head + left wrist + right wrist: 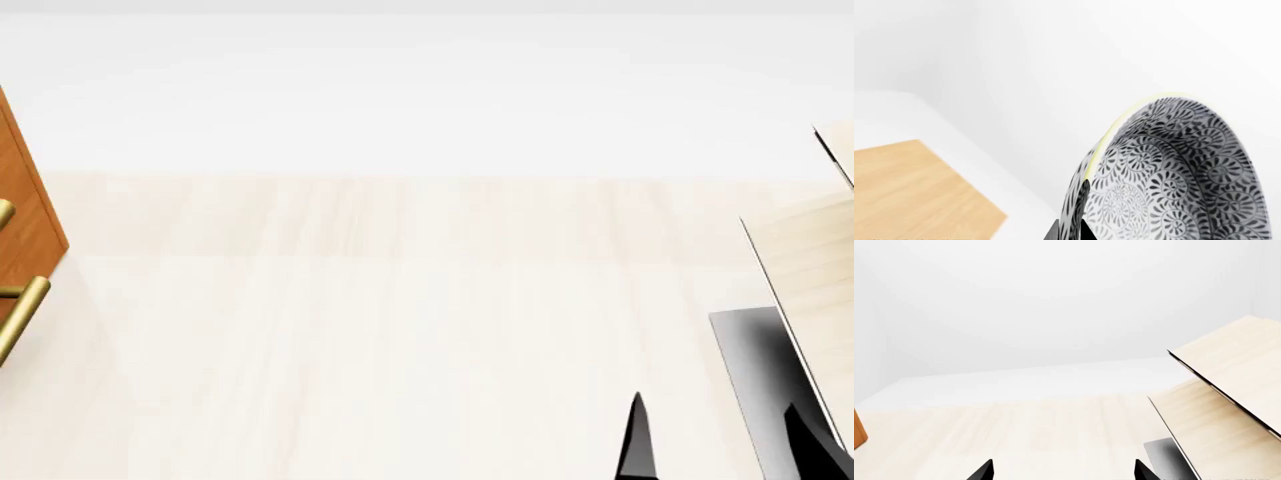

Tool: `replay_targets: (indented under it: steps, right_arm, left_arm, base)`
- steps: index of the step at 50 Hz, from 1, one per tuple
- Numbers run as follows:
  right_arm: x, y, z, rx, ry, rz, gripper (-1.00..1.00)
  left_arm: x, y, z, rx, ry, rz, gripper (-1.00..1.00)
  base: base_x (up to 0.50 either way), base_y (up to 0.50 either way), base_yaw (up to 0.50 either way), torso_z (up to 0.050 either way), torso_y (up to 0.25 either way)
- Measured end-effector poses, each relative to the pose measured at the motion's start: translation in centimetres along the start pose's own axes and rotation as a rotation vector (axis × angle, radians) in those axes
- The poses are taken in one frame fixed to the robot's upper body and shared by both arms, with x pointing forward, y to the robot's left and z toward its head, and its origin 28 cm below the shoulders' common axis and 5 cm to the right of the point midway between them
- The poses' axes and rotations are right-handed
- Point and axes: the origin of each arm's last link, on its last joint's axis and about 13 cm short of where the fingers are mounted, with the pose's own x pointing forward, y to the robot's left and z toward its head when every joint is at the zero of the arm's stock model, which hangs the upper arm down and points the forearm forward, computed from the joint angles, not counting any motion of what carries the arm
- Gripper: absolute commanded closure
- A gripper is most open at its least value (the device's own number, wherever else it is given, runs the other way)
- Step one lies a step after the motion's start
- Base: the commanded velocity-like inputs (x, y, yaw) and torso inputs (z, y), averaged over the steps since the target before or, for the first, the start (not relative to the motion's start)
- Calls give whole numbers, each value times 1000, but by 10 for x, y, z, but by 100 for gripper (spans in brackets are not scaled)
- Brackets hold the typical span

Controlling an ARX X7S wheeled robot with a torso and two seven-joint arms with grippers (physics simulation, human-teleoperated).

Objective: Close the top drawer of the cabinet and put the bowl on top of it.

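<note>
Close against our left wrist camera we see the round deep bowl, white with a dense grey floral pattern (1167,175), tilted on edge with its rim clamped between the dark fingers of our left gripper (1071,220) — one finger lies inside the rim, the other outside. Beyond the bowl lies a flat orange-tan wooden surface (914,195) against white surroundings. From the head camera, the reddish-brown wooden cabinet (30,215) shows only as a sliver at the left edge, with two brass bar handles (19,315) protruding; we cannot tell whether the top drawer is closed. Our right gripper (1064,471) hovers released over the pale light-wood tabletop (1021,435), its two dark fingertips (981,472) apart and grasping nothing. Just beside it stands the pale light-wood rack (1227,385) on a dark grey base (1166,460).
</note>
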Motion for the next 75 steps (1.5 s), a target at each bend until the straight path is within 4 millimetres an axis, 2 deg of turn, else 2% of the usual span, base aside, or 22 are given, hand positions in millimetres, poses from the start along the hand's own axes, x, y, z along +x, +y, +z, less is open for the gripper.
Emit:
replay_targets:
  steps: [24, 41, 75]
  right_arm:
    - [-3, -2, 0, 6, -3, -5, -100]
    - [-3, -4, -2, 11, -1, -10, -100]
    - [-2, -4, -6, 10, 11, 0, -100]
  left_arm:
    - [3, 0, 16, -12, -13, 82, 100]
    - [15, 5, 20, -33, -3, 154, 100]
    - [40, 0, 33, -18, 24, 269, 100]
  base:
    - [0, 0, 0, 0, 0]
    - [0, 0, 0, 0, 1]
    - [0, 0, 0, 0, 0]
